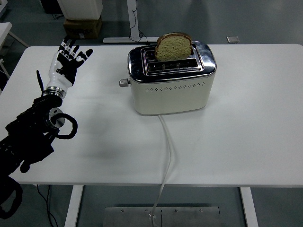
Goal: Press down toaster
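— Item: toaster (171, 85)?
— Mid-table, bread slice (173, 46) standing proud in its rear slot, lever (124, 82) on its left end.
— Your left hand (68, 59)?
— Fingers spread, empty, well left of it.
— Risk?
— My off-centre push could slip off the small lever or shove the toaster sideways.

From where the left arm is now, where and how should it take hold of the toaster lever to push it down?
Go for the small knob of the lever, which sticks out of the toaster's left end, high up near the chrome top. Come in from the left and above with the left robot hand, which is open. The knob is too small for a full grasp, so a fingertip on top probably suits best.
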Robot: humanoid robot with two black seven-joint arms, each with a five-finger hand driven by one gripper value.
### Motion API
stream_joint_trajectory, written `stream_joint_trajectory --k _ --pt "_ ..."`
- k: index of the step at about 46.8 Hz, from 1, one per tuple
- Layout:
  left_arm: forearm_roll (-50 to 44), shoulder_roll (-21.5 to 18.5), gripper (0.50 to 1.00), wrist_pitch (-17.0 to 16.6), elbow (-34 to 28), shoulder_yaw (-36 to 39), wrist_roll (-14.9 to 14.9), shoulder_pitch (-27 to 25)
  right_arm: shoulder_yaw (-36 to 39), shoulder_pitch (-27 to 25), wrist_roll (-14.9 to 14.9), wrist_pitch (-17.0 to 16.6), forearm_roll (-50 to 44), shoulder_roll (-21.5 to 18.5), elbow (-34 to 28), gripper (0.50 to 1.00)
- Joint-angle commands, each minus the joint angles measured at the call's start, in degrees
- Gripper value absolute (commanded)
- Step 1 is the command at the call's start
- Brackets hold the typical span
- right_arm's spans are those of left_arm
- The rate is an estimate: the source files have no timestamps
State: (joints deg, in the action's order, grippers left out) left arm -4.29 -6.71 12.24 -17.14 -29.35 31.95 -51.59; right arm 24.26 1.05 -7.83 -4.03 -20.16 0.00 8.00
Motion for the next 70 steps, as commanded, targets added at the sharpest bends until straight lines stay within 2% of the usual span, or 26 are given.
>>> stream_joint_trajectory --k 1,33,46,56,61,70 --pt "0.0 0.0 1.0 0.1 0.0 0.1 0.0 0.0 0.0 0.0 0.0 0.0 -0.1 0.0 0.0 0.998" --pt "0.9 -0.9 1.0 -0.4 0.0 0.2 0.5 0.6 0.0 0.0 0.0 0.0 0.0 0.0 0.0 1.0" --pt "7.0 -4.9 1.0 -0.4 -0.1 0.6 0.0 0.4 0.0 0.0 0.0 0.0 0.0 0.0 0.0 1.0" --pt "8.2 -8.6 1.0 0.1 -0.8 0.9 -0.1 -0.1 0.0 0.0 0.0 0.0 0.0 0.0 0.0 1.0" --pt "14.1 -11.3 1.0 0.2 -1.7 0.8 0.0 -0.6 0.0 0.0 0.0 0.0 0.0 0.0 0.0 1.0" --pt "22.7 -11.8 1.0 0.4 -2.2 0.9 0.0 -1.6 0.0 0.0 0.0 0.0 0.0 0.0 0.0 1.0"
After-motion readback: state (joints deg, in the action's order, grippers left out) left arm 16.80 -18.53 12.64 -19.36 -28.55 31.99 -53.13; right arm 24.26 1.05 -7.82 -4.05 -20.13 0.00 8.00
